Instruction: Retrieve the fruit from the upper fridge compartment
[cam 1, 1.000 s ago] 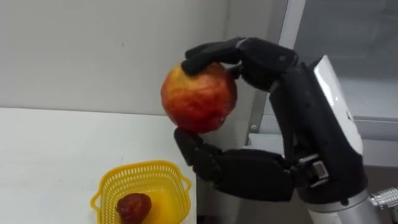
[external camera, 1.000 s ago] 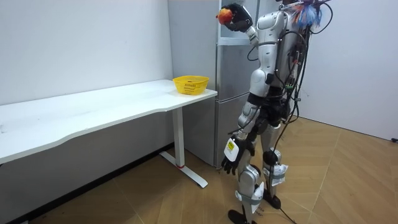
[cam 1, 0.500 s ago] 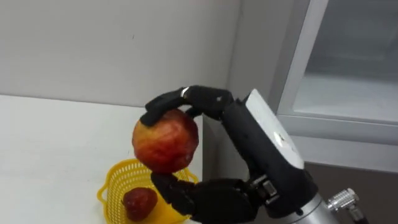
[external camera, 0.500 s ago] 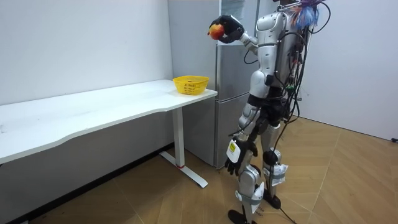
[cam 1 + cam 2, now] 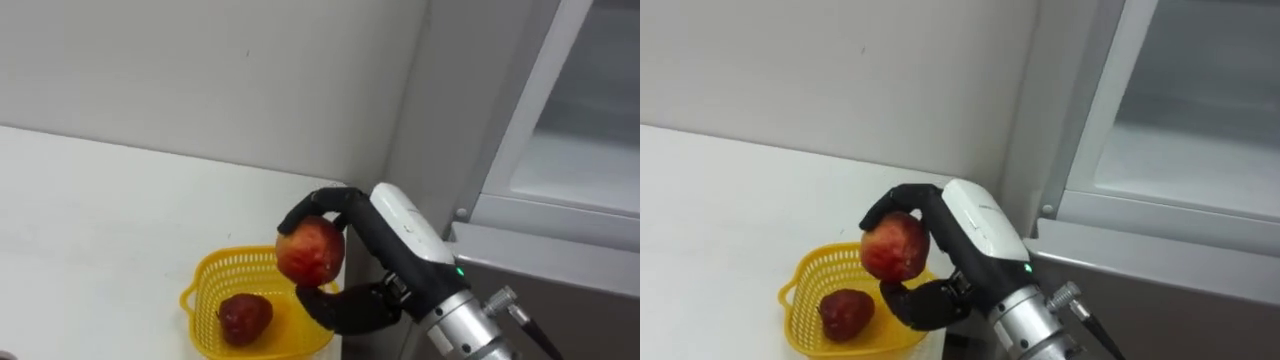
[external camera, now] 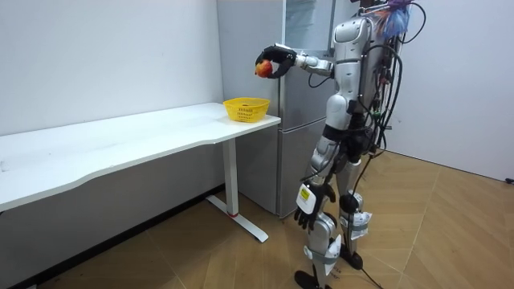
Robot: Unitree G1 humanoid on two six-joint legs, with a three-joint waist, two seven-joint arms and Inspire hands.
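**Apple clear of the fridge: bring it down into the basket before letting go**

The tall grey metal fridge (image 6: 299, 120) stands just beside the raised right hand, on its right, with the upper compartment's door open. The long white worktop (image 5: 90, 230) spreads out below the hand and to its left. The yellow plastic mesh basket (image 5: 200, 283) sits at the worktop's end nearest the fridge, well below the hand and a little to its left.

The step in hand looks like setting the fruit down. It would go best if the arm carries on leftward until the load hangs over the basket's middle, then sinks low inside the rim. A release from this height would likely bounce the fruit out or tip the light basket.

The right hand (image 5: 385, 245) is closed around the round red-and-yellow apple (image 5: 311, 250), with fingers curled over its top and the thumb beneath, clear of everything else. A dark red fruit (image 5: 244, 315) already lies in the basket's left part, so the emptier right part is the better target. The left hand (image 6: 312, 206) hangs by the thigh, fingers relaxed and empty.
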